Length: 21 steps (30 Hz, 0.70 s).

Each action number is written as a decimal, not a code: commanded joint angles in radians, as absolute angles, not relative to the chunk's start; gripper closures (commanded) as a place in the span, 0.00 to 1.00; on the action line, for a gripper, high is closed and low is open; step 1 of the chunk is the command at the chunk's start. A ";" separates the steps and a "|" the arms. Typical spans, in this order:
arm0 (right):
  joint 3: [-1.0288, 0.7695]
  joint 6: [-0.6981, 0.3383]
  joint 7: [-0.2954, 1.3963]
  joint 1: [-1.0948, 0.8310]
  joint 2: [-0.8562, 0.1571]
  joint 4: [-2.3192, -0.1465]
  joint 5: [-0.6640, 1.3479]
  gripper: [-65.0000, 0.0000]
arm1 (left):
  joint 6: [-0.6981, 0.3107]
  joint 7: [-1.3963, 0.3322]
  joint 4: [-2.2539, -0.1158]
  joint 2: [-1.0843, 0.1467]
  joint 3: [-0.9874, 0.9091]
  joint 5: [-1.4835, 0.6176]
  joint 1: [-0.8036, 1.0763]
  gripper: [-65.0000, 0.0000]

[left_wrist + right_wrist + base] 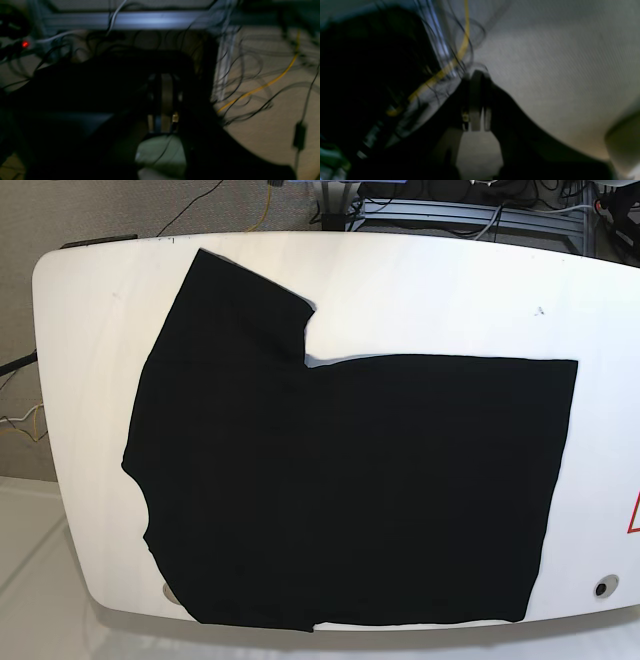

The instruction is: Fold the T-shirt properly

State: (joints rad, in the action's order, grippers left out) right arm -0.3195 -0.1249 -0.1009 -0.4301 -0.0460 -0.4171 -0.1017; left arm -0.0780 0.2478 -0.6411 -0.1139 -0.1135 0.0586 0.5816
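Across the white table (420,290) in the base view, I see the T-shirt (340,490) spread flat, running its long axis left to right: the sleeve (235,295) and shoulder end sit at the left, one sleeve pointing toward the far-left corner, and the straight hem (560,480) lies at the right. Its near edge hangs just at the table's near rim. Neither arm shows in that view, so I cannot say which one is nearer the cloth. Both wrist views are dark and blurred, showing floor and loose cables, among them a yellow cable (270,82). My right gripper (476,100) has its jaws pressed together on nothing I can see, dark shapes either side of it. My left gripper (163,100) is likewise closed and seems empty. I judge both arms are off beyond the table's edge, away from the shirt.
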 commanded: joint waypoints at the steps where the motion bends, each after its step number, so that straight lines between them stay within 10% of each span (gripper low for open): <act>1: -0.318 -0.147 -0.113 -0.466 -0.052 -0.462 -0.078 1.00 | -0.074 0.267 -0.703 -0.127 -0.112 0.057 0.631 0.96; 21: -0.314 -0.294 -0.131 -0.728 -0.072 -0.800 0.006 1.00 | -0.085 0.287 -0.943 -0.169 -0.110 0.016 0.829 1.00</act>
